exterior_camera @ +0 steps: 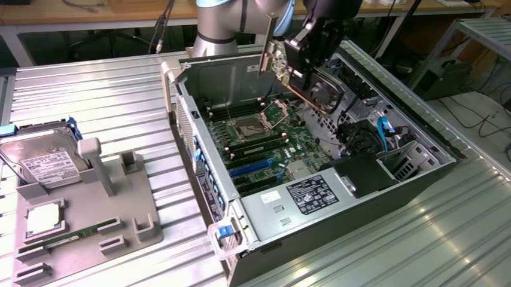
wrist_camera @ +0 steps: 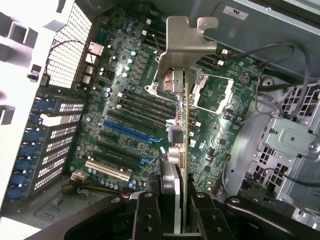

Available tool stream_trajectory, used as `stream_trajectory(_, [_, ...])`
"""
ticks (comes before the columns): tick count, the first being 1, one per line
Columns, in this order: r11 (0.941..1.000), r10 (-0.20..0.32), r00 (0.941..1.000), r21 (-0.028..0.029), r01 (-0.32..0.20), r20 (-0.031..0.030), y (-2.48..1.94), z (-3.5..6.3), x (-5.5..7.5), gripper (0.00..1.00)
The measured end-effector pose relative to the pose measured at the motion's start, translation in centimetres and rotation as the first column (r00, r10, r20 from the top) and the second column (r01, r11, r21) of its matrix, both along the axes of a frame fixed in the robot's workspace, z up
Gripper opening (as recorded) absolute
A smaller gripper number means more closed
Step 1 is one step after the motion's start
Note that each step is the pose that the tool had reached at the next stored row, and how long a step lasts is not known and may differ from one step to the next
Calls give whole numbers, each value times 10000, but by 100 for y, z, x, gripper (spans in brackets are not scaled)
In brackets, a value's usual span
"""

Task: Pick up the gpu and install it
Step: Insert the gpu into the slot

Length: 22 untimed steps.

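My gripper (exterior_camera: 313,45) is shut on the gpu (exterior_camera: 313,89), a thin dark card with a round cooler and a silver end bracket (exterior_camera: 268,55). It hangs tilted above the back of the open computer case (exterior_camera: 359,239), clear of the motherboard (exterior_camera: 267,146). In the wrist view the gpu (wrist_camera: 186,125) is seen edge-on between my fingers (wrist_camera: 146,215), with its bracket (wrist_camera: 187,42) pointing away from the camera. The blue expansion slot (wrist_camera: 127,131) lies on the board beside and below the card's edge.
A grey fixture tray (exterior_camera: 119,203) on the exterior view's left holds a silver hard drive (exterior_camera: 48,161), a CPU (exterior_camera: 44,218) and a green memory stick (exterior_camera: 72,234). Case walls, a drive cage (exterior_camera: 403,161) and blue cables (exterior_camera: 383,134) ring the motherboard.
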<state>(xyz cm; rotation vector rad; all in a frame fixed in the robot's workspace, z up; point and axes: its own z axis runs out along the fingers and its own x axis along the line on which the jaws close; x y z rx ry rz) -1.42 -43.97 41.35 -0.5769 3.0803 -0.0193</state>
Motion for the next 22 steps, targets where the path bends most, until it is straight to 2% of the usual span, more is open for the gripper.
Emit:
stream_trajectory(11, [9965,839,9965,0,-839,0,0,1,-4,28])
stream_trajectory(22, [9879,1551,9879,0,-1551,0,0,1,-7,28])
